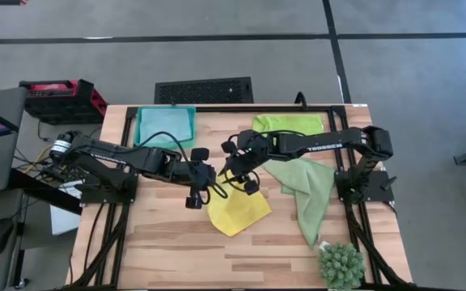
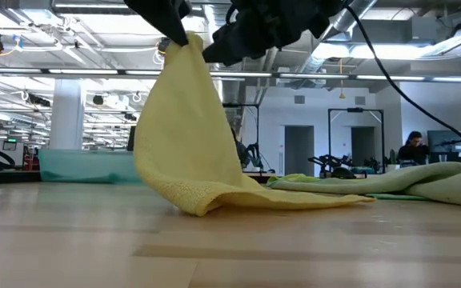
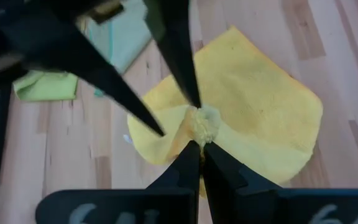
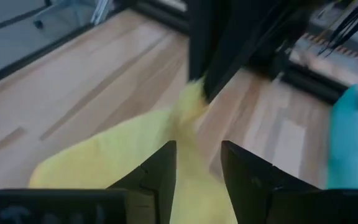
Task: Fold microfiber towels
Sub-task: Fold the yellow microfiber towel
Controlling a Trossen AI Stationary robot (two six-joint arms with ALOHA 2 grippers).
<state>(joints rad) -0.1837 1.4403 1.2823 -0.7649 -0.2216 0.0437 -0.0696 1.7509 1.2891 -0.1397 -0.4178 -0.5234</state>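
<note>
White "TROSSEN" lettering runs along my right forearm; I can read no other writing.

I count four towels on the bench [image 1: 176, 250]: one yellow towel [image 1: 239, 212] just below centre, one sage towel [image 1: 308, 191] at 3 o'clock from it, one lime towel [image 1: 288, 123] at the far edge toward 1 o'clock, and one blue towel [image 1: 166, 124] toward 11 o'clock. One plant [image 1: 341, 264] stands at 5 o'clock near the front corner. I have two arms.

My left arm reaches in level from 9 o'clock, and my left claw [image 3: 199, 140] is closed on a pinched bunch of the yellow towel, lifting that corner so the cloth hangs like a tent while the rest lies on the bench. My right arm stretches in from 3 o'clock, elbow bent, wrist angled down at the centre. My right claw [image 4: 199, 163] hangs open just above the yellow towel, close to the left claw's fingers [image 3: 185, 171], gripping nothing
</note>
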